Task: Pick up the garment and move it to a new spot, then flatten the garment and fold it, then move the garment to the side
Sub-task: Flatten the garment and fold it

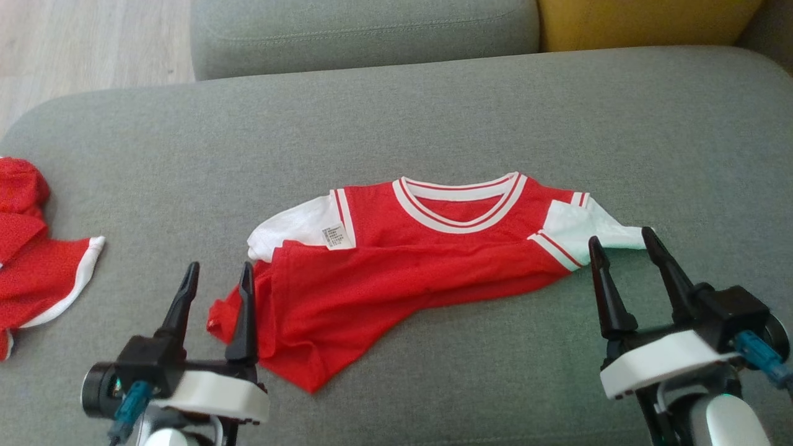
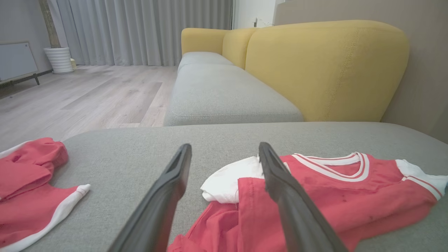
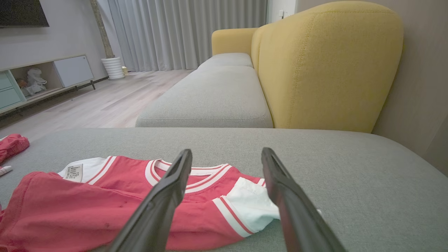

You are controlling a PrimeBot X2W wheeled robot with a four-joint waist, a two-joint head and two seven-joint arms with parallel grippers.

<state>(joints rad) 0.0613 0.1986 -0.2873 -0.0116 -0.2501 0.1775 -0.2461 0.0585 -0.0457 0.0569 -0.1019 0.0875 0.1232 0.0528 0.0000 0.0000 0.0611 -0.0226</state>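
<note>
The garment (image 1: 403, 260), a red jersey with white sleeves, is laid doubled over near the middle of the sofa seat (image 1: 433, 111), and part of its front is hidden under the fold. A second red garment (image 1: 37, 272) is cut off at the seat's left edge. The yellow backrest (image 2: 325, 70) is seen in full from the wrists, but only as a strip from the head. The jersey's long axis is run sleeve to sleeve, with the collar toward the far edge. The fingers of the left gripper (image 1: 220, 266) and right gripper (image 1: 621, 235) are held wide apart, and nothing is gripped.

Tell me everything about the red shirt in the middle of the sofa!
The red shirt is thin, mesh-looking cloth with white sleeves and a red-and-white striped collar. Its bottom half is folded up crookedly, showing a white label. It lies rumpled on the grey cushion, collar away from the robot. Nothing holds it.
</note>
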